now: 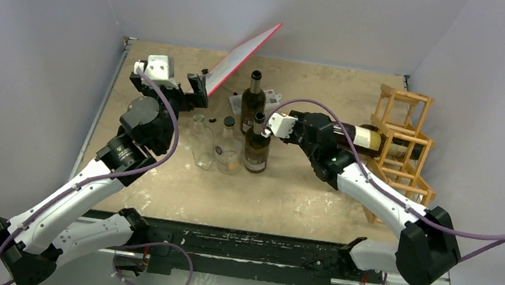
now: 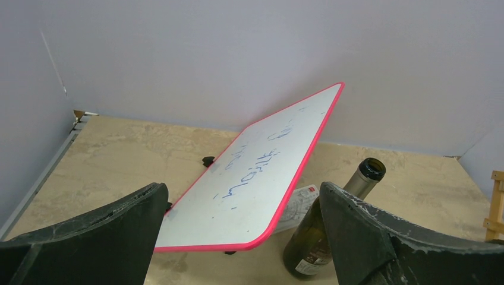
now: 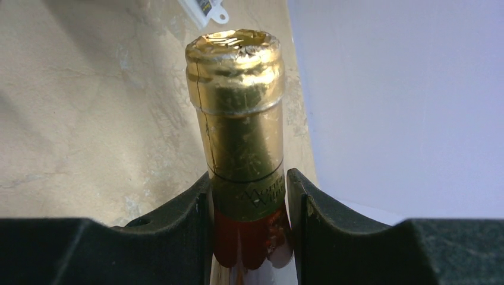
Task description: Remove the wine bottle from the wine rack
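Left hand [image 2: 241, 199] spread wide; red-edged whiteboard [image 2: 261, 166] tilted ahead, blue scribbles; uncorked dark bottle [image 2: 309, 246] just beside it

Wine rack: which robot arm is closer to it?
Right. The right tool grips the wine bottle lying in the wine rack; the left tool is far off, by the red-edged whiteboard.

Left arm [image 1: 65, 202] and right arm [image 1: 375, 194]: white link shells, black joint housings. A purple cable [image 1: 480, 237] runs along each. White camera block [image 1: 161, 68] at the wrist. Left end effector [image 2: 242, 189]: fingers [image 2: 368, 231] matte black, curved, scuffed whitish.
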You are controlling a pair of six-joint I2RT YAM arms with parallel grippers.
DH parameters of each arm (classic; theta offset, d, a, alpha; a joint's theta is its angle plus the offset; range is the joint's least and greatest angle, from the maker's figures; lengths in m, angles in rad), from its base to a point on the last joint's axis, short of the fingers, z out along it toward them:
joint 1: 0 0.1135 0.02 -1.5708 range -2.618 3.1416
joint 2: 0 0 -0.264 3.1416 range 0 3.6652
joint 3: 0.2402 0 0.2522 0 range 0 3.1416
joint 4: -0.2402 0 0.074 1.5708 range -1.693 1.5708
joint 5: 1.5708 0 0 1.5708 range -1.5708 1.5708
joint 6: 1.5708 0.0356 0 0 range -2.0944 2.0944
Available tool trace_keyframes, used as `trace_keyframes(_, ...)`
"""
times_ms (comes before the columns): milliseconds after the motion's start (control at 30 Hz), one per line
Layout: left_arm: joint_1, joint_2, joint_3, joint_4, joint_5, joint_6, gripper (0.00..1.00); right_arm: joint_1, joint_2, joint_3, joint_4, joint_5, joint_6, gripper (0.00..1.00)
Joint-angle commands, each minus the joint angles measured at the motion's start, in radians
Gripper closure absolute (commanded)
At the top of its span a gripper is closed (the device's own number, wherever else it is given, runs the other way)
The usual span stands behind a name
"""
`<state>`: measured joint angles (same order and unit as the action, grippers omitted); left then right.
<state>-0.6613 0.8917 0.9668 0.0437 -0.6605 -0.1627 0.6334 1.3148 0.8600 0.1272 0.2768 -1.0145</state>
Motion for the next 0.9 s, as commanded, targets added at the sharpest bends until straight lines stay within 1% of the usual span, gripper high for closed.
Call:
trace_keyframes(0,0.005,0.0,0.0,0.045,0.009,0.003,0.01,0.013,-0.094,0.084,0.181,-0.024,0.025,1.0)
trace_keyframes(500,0.006,0.009,0.003,0.042,0.022,-0.003,0.01,0.007,-0.139,0.049,0.235,-0.019,0.084,1.0)
trace_keyframes(633,0.006,0.01,0.003,0.041,0.024,-0.004,0.01,-0.003,-0.151,0.03,0.245,-0.043,0.114,1.0)
trace_keyframes(867,0.007,0.016,0.005,0.041,0.025,-0.005,0.02,-0.085,-0.186,0.01,0.25,-0.148,0.219,1.0)
